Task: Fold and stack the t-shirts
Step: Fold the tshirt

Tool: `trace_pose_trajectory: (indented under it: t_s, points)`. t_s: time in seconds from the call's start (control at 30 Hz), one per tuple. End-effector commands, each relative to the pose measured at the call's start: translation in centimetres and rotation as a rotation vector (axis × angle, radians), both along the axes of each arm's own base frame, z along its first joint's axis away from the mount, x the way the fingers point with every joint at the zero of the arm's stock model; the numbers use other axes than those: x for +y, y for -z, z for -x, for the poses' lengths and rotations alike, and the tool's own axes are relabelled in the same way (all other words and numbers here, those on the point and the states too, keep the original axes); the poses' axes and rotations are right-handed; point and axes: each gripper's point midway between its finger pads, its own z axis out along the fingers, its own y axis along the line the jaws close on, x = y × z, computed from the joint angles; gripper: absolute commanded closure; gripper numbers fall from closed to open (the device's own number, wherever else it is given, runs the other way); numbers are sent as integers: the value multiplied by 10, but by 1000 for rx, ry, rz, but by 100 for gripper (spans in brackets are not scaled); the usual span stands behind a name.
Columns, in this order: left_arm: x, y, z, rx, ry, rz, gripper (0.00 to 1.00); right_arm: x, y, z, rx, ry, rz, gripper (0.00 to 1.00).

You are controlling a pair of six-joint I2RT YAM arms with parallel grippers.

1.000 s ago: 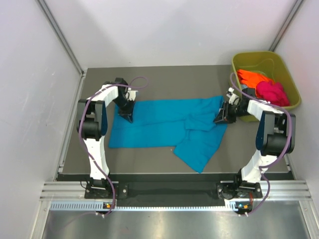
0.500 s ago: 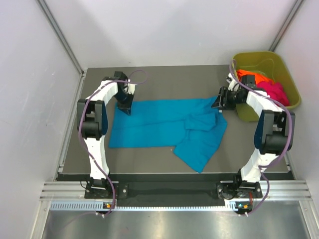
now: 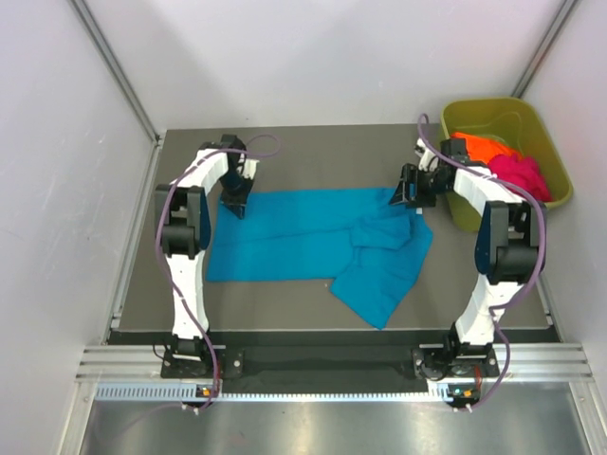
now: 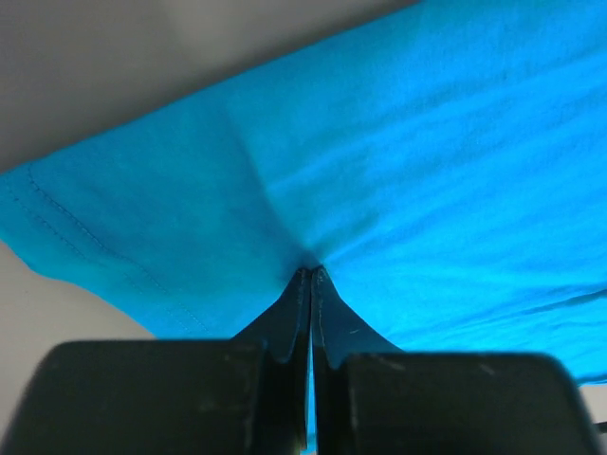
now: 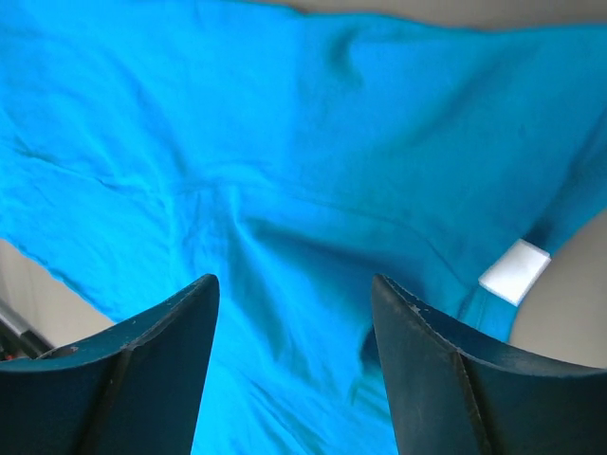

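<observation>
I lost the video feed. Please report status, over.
Left end effector shut on teal shirt edge. Right end effector open above it, near label. Nothing in the way.

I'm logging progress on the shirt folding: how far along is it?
Nothing looks fully folded or stacked yet. In hand: the teal shirt lies partly folded on the table. The left fingers are shut on its far-left edge, and the right fingers hang open above its other end, near the white label. Left: folding the rest of it, then the orange shirt and pink shirt, both in the tub.
</observation>
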Motion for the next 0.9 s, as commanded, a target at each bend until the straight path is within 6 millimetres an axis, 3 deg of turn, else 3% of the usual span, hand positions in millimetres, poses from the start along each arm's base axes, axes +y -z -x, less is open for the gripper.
trace_pose_trajectory:
  t_s: [0.0, 0.17, 0.43, 0.7, 0.87]
  points:
    - [18, 26, 1, 50, -15, -86, 100, 13, -15, -19, -72, -29, 7, 34]
    - [25, 36, -8, 45, -31, -114, 100, 16, -20, -30, -93, -31, 12, 34]
    - [49, 44, -57, -47, -80, -186, 100, 27, -23, -38, -114, -53, 25, 34]
    - [76, 57, -79, -85, -147, -212, 100, 31, -30, -50, -154, -66, 71, 32]
    - [81, 56, -104, -156, -176, -211, 100, 33, -29, -55, -158, -58, 89, 32]
